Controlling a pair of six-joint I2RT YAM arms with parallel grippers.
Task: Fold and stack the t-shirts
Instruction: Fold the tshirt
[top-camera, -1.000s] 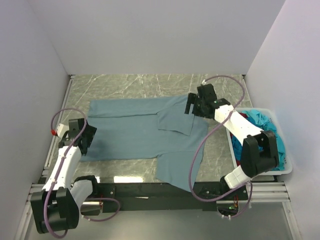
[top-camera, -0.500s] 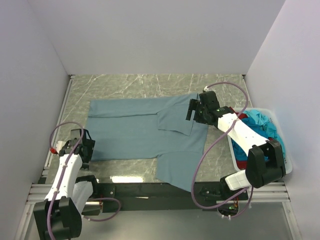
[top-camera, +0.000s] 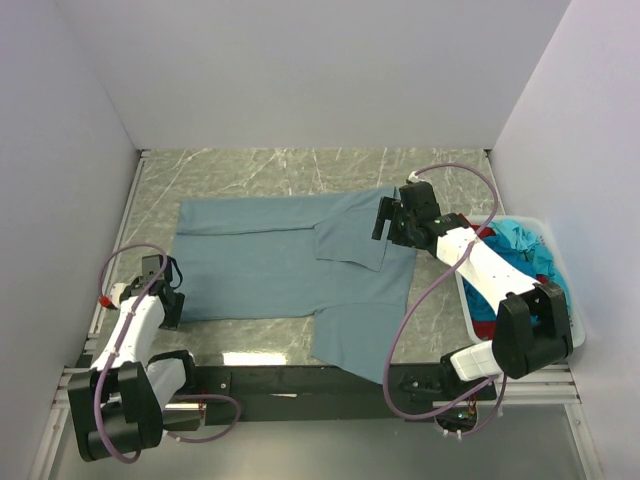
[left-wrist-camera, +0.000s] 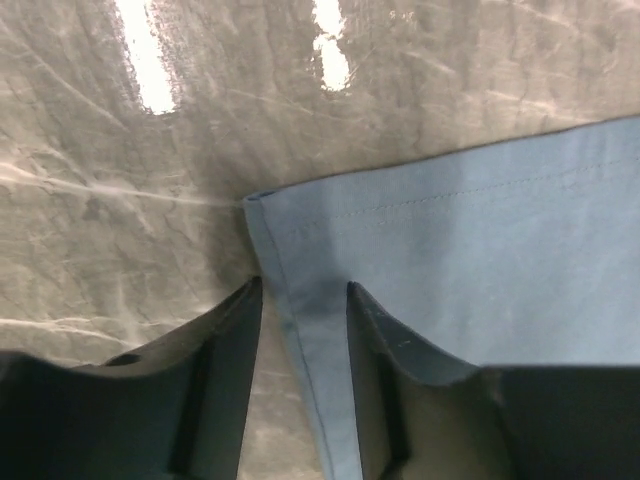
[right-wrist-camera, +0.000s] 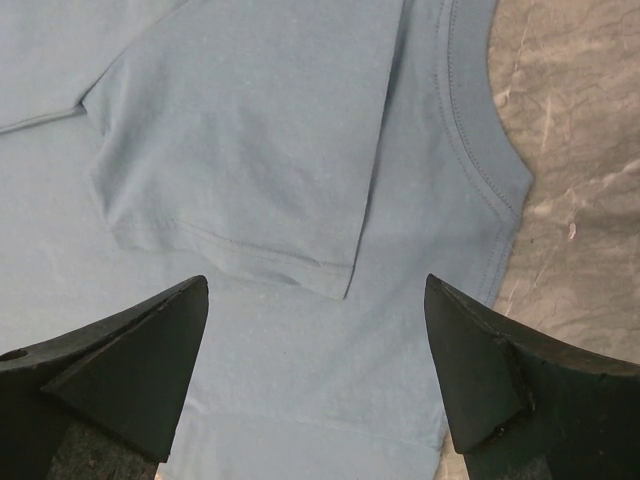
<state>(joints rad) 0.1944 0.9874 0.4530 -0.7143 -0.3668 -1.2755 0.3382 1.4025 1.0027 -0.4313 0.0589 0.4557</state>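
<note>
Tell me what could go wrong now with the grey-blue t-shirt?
1. The left pincer straddles only a narrow edge of the grey-blue t-shirt near its corner; the cloth may slip out on lifting.
2. The right pincer hangs open over the folded-in sleeve; closing there may catch and unfold it.

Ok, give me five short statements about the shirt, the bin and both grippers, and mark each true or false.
1. The grey-blue t-shirt lies spread on the table. True.
2. The right gripper is clamped on the collar. False: its jaws stand wide open above the shirt, holding nothing.
3. The white bin on the right holds turquoise cloth. True.
4. The left gripper hangs over the bin. False: it is at the shirt's hem corner on the left, one finger on each side of the hem edge.
5. Both sleeves are folded in. False: the far sleeve is folded over the body, while the near sleeve lies out flat.
</note>
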